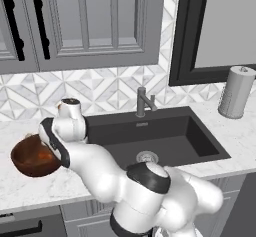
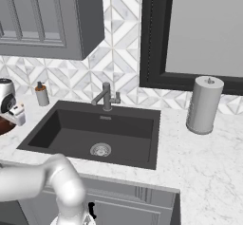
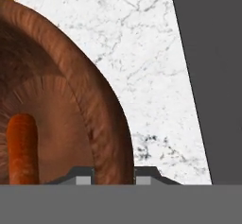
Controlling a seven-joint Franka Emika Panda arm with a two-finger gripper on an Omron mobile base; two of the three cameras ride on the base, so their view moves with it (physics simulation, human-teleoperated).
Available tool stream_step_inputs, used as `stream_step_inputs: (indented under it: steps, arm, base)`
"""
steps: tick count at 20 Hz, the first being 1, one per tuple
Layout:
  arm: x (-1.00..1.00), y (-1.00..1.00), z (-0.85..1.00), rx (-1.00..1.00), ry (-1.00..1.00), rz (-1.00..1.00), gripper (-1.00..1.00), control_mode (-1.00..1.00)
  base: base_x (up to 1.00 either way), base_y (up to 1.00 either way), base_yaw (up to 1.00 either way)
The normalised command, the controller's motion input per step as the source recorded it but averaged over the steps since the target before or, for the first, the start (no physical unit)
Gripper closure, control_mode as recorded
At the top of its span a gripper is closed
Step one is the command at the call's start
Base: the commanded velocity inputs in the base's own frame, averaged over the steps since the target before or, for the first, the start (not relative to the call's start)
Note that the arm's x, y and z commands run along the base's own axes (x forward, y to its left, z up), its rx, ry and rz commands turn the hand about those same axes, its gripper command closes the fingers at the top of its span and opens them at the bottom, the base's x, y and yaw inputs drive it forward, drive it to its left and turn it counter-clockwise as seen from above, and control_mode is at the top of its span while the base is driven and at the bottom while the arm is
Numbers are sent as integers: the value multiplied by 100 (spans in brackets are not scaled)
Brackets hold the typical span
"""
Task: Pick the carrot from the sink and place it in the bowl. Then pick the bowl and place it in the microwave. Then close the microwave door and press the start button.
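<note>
Worktop (image 1: 30, 186) marble, sink (image 1: 165, 136) right of it, basin bare; bowl (image 1: 32, 157) on worktop left of sink; carrot (image 3: 21, 147) lying inside bowl; fingers (image 3: 82, 178) straddling bowl rim, apparently clamped on it. Step in hand, as judged: bowl pickup; next: lift level, carry to microwave.

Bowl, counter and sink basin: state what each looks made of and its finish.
The round reddish-brown bowl looks like wood: fine grain streaks run along its rim, and the inside is slightly glossy. The white grey-veined counter looks like polished marble, or an imitation of it. The rectangular black sink basin looks matte, perhaps composite or coated metal; the render leaves that open.
</note>
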Motion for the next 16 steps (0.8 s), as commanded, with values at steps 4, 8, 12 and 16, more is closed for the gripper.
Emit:
stream_step_inputs:
  steps: [4, 8, 12, 16]
  arm:
    - [-73, -66, 66, 0, -19, -26, 100, -100]
    - [-95, -73, 58, 0, -24, -25, 100, -100]
    - [-77, -83, 51, 0, -9, -25, 100, -100]
    - [-37, -85, 66, 0, 0, -26, 100, -100]
  base:
    - [0, 0, 0]
    - [0, 0, 0]
    - [0, 0, 0]
    - [0, 0, 0]
